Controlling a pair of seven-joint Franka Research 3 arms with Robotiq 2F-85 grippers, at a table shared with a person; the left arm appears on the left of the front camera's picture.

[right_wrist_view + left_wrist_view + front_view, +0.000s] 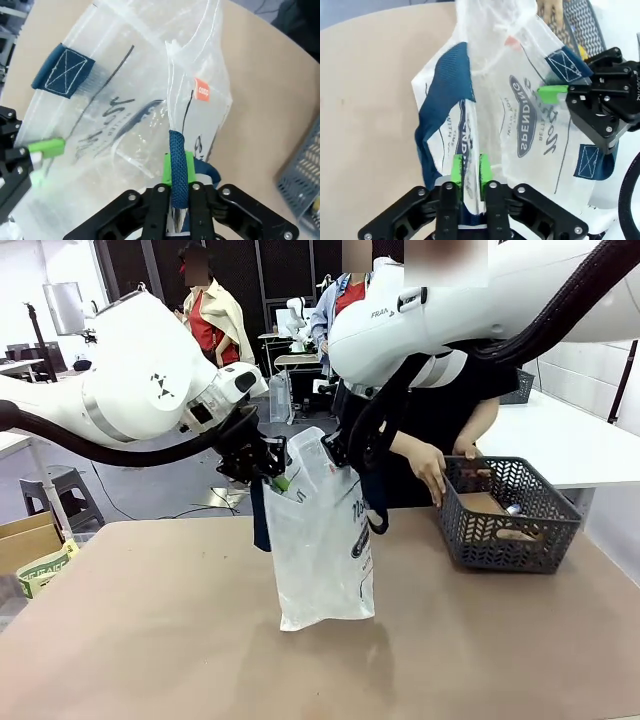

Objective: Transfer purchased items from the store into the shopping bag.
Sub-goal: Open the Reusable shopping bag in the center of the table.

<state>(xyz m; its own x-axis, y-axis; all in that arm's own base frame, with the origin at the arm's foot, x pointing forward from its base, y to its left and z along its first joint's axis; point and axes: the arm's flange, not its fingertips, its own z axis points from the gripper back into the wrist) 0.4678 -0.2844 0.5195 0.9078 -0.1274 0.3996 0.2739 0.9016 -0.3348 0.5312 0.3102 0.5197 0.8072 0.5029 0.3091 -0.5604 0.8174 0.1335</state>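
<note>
Green pads (456, 172) of the left gripper (471, 172) stand together, clamped on a fold of plastic at the rim of the translucent clear plastic shopping bag (520, 125), just beside its navy blue strap handle (445, 100). The right gripper (179, 170) is likewise together, clamped on the other navy strap (179, 150) where it meets the rim; that strap runs up between its pads.

From the front, the left gripper (262, 468) and right gripper (340, 452) hold opposite sides of the bag's mouth. The bag (320, 540) hangs upright between them, long axis vertical, mouth upward, and its bottom edge appears to rest on the tan worktop (150, 640). The two grip points are near each other, so the opening looks narrow.

Further out, a dark grey lattice basket (500, 535) stands on the worktop to the robot's right of the bag, apart from it. A flat brown cardboard-coloured packet (482, 504) lies inside. Smaller pieces beside it are too small to identify. The person's hand (432, 468) rests at the basket's rim on the side facing the bag.

Assessment: both grippers are occupied with the bag, and the items lie to its right. The person's hand is nearer to them than either gripper. Loading will likely depend on the mouth being spread wider.
</note>
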